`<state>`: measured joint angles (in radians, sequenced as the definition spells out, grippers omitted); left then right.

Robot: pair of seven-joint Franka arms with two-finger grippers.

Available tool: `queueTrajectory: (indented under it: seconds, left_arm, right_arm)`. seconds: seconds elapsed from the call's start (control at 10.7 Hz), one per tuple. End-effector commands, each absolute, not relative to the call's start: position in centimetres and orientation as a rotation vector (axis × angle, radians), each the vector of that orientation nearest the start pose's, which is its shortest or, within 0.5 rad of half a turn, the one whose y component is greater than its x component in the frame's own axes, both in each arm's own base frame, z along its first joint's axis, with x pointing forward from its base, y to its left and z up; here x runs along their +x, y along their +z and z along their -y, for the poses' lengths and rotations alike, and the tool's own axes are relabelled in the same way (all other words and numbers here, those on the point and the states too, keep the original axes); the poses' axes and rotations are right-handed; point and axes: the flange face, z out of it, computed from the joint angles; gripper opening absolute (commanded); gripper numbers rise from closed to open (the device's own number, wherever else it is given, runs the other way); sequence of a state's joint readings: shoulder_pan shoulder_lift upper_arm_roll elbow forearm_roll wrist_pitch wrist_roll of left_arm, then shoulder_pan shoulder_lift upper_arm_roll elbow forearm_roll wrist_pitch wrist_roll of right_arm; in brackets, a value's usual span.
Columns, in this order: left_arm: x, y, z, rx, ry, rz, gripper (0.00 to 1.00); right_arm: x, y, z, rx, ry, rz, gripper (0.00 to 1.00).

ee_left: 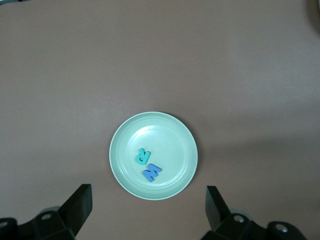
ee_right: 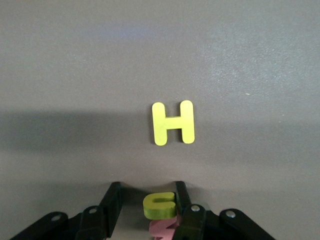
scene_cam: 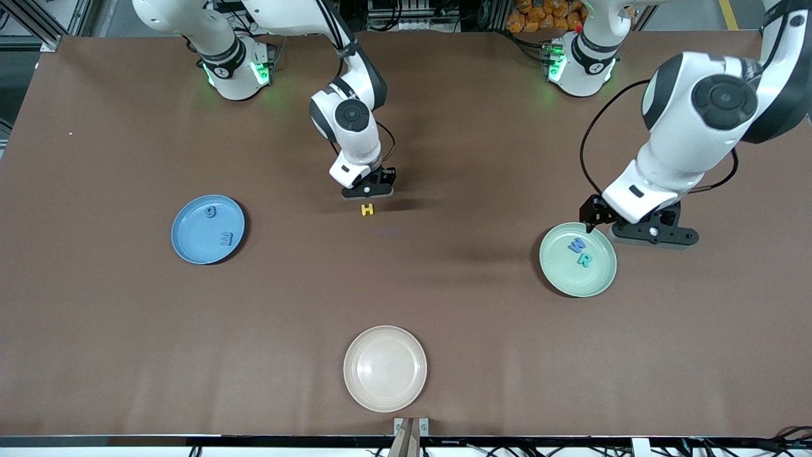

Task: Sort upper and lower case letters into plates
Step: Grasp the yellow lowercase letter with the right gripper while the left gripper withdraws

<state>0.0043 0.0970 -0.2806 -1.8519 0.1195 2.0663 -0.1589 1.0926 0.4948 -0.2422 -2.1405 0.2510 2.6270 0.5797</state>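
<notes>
My right gripper (scene_cam: 368, 189) is down at the middle of the table, open, its fingers (ee_right: 114, 200) on either side of a yellow u (ee_right: 160, 205). One finger touches the u and the other stands apart from it. A pink letter (ee_right: 164, 227) lies against the u, partly hidden. A yellow H (scene_cam: 367, 209) (ee_right: 173, 122) lies flat just nearer the front camera. The blue plate (scene_cam: 190, 244) holds a blue g (scene_cam: 210, 211) and m (scene_cam: 226, 238). The mint plate (scene_cam: 593, 279) (ee_left: 170, 140) holds a blue W (scene_cam: 576, 245) (ee_left: 152, 172) and a teal R (scene_cam: 585, 259) (ee_left: 142, 156). My left gripper (scene_cam: 653, 235) (ee_left: 148, 196) hangs open and empty by that plate's rim.
A cream plate (scene_cam: 385, 368) with nothing in it sits near the table's front edge, nearer the front camera than the H. Brown tabletop lies between the three plates.
</notes>
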Motion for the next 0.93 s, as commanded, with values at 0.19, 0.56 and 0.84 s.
queueTrajectory:
  seconds: [0.19,0.56,0.84]
  left_arm:
    - [57.2,50.4,15.8,-3.183,-0.184,-0.182,1.00]
    - [57.1,49.9,16.3,-3.185,-0.171,-0.173,1.00]
    - [57.1,49.8,16.6,-3.189,-0.167,-0.150,1.00]
  right_arm:
    - [37.8,17.1,-42.1,-3.136,0.017,0.138,0.38]
    - [37.8,17.1,-42.1,-3.137,0.017,0.128,0.20]
    - [37.9,17.1,-42.1,-3.135,0.016,0.124,0.12]
